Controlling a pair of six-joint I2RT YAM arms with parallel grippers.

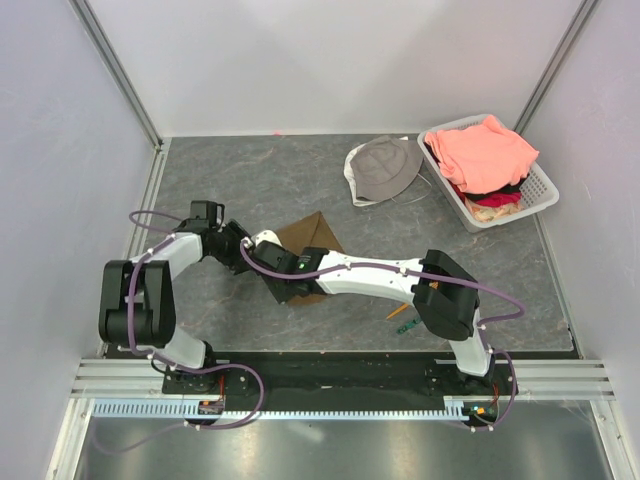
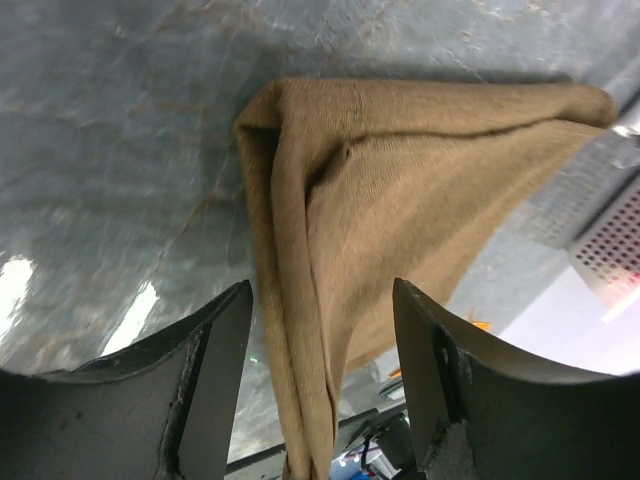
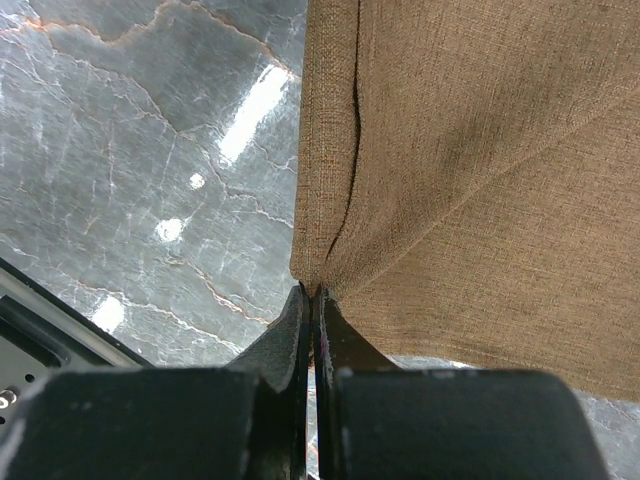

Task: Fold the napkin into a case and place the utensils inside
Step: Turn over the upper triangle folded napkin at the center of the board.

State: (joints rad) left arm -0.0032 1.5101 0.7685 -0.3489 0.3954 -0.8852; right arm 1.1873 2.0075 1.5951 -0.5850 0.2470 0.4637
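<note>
The right gripper is pinching a corner of the folded brown napkin in tightly closed jaws, while the left gripper is straddling its fold, jaws spread wide.

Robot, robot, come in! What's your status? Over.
Right pincer shut on soft brown cloth napkin corner. Left pincer open around hanging napkin fold. Thin orange plastic fork and green patterned utensil lie beside right arm.
</note>
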